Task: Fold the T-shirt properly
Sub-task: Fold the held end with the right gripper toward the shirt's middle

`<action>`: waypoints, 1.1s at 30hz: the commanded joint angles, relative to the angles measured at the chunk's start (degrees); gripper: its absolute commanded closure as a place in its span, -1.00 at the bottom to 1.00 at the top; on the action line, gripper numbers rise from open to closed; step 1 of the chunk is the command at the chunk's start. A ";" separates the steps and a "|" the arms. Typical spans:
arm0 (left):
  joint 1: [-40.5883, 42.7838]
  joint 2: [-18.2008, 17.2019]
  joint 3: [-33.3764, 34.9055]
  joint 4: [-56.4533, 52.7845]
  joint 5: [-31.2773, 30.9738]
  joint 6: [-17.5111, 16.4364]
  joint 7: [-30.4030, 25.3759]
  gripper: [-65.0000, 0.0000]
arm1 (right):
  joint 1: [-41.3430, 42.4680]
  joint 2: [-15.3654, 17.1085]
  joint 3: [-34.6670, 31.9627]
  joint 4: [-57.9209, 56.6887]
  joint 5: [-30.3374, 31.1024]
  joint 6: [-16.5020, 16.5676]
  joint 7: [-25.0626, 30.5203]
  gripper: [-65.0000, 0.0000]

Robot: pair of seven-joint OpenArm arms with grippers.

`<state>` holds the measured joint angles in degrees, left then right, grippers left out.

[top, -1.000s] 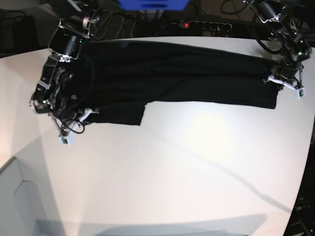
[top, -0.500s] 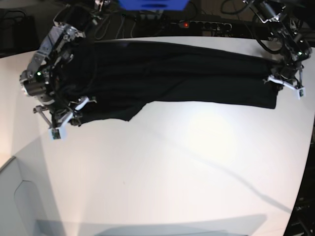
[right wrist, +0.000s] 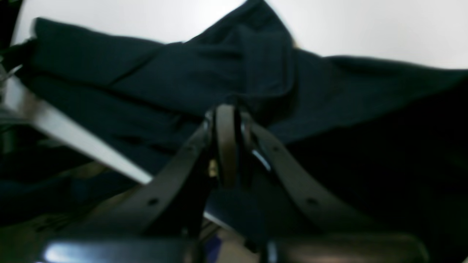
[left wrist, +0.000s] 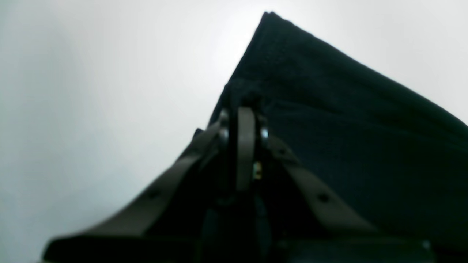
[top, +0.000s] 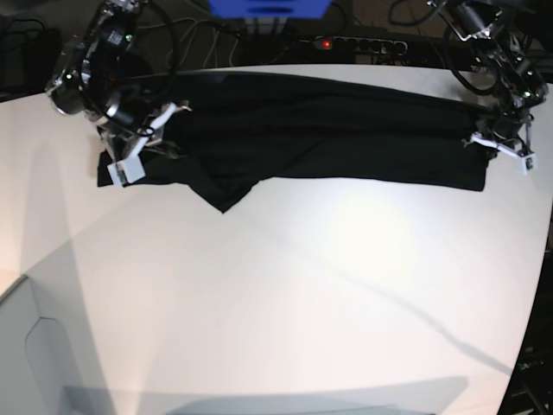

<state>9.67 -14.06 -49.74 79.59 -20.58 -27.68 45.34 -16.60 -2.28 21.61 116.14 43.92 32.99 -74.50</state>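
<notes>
The large plain black soft-fabric T-shirt [top: 320,138] lies stretched in a long band across the far side of the white table [top: 285,303], reaching from one gripper to the other.

The left gripper [left wrist: 243,109] is clenched on the black fabric [left wrist: 347,120]: its dark fingers [left wrist: 245,146] meet with a fold of cloth pinched between their tips. Ahead of the tips the cloth rises to a pointed corner, with bare white tabletop beyond it and to the gripper's left. In the base view this gripper [top: 499,145] sits at the band's end, near the table's edge.

The right gripper [right wrist: 226,109] is likewise closed tight on the shirt [right wrist: 256,65], its fingers [right wrist: 225,146] together and gathered folds bunched just ahead of them. The cloth drapes away to both sides of the tips. In the base view it [top: 143,143] holds the opposite end, where a pointed flap of fabric hangs towards the table's middle just beside it.
</notes>
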 commanded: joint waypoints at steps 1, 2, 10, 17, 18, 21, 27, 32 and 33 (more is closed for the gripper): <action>-0.31 -0.92 -0.24 0.80 -0.39 -0.05 -0.81 0.98 | -0.50 0.66 -1.17 1.01 3.59 0.98 0.87 1.00; -0.31 -0.92 -0.24 0.80 -0.39 -0.05 -0.81 0.98 | -1.20 1.45 -2.13 1.01 5.70 0.98 1.05 1.00; -0.31 -0.92 -0.24 0.80 -0.39 -0.05 -0.73 0.98 | -4.45 2.24 -11.63 1.01 13.18 0.81 1.31 1.00; -0.31 -0.92 -0.24 0.80 -0.39 -0.05 -0.81 0.98 | -5.33 2.24 -18.57 0.57 12.83 0.81 1.31 1.00; -0.31 -0.92 -0.24 0.80 -0.39 -0.05 -0.81 0.98 | -5.33 2.24 -19.54 0.04 12.83 0.81 1.31 1.00; -0.31 -0.92 -0.24 0.80 -0.39 -0.05 -0.81 0.98 | -5.07 3.82 -21.83 -2.25 12.21 0.72 1.31 1.00; -0.31 -0.92 -0.24 0.80 -0.39 -0.05 -0.81 0.98 | -2.96 6.90 -27.63 -8.58 5.79 0.72 1.40 1.00; -0.31 -0.92 -0.24 0.80 -0.39 -0.05 -0.90 0.98 | -0.67 6.99 -31.41 -13.94 0.08 0.72 1.40 1.00; -0.31 -0.92 -0.24 0.80 -0.39 -0.05 -0.90 0.98 | -0.59 6.90 -32.02 -14.64 -0.45 0.72 1.49 1.00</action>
<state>9.65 -13.96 -49.74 79.59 -20.56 -27.68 45.32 -17.17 4.71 -10.33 100.64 42.15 32.97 -73.60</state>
